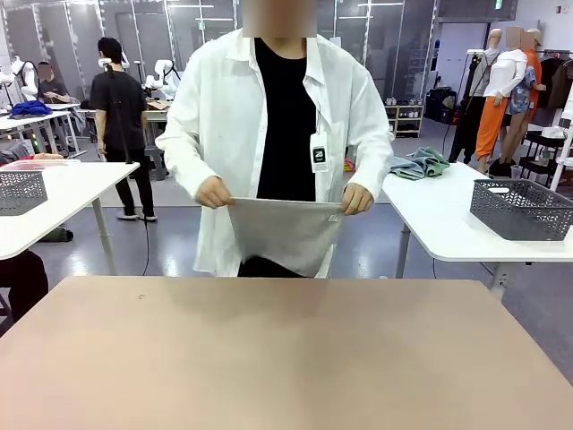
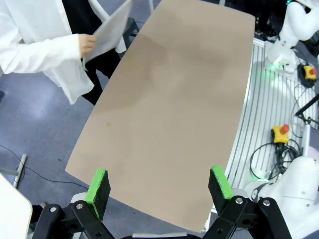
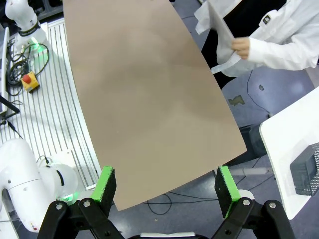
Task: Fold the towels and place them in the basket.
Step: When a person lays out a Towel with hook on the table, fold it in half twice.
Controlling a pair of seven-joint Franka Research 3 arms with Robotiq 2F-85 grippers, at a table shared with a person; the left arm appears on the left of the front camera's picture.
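Note:
A person stands at the far side of the brown table point(image 1: 286, 358) and holds a pale grey towel point(image 1: 286, 228) by its top corners, hanging in front of them past the table's far edge. The same towel point(image 2: 107, 32) shows in the left wrist view, and the towel point(image 3: 219, 37) in the right wrist view, off the tabletop. My left gripper point(image 2: 158, 177) hangs open high above the table's near part, nothing between its green pads. My right gripper point(image 3: 164, 174) is also open and holds nothing. A dark grey lattice basket point(image 1: 522, 208) sits on the white side table at the right.
A heap of green and grey cloths point(image 1: 419, 164) lies on the right side table point(image 1: 448, 233). Another grey basket point(image 1: 20, 191) stands on a white table at the left. Arm bases, cables and red stop buttons point(image 2: 283, 130) line the robot's side.

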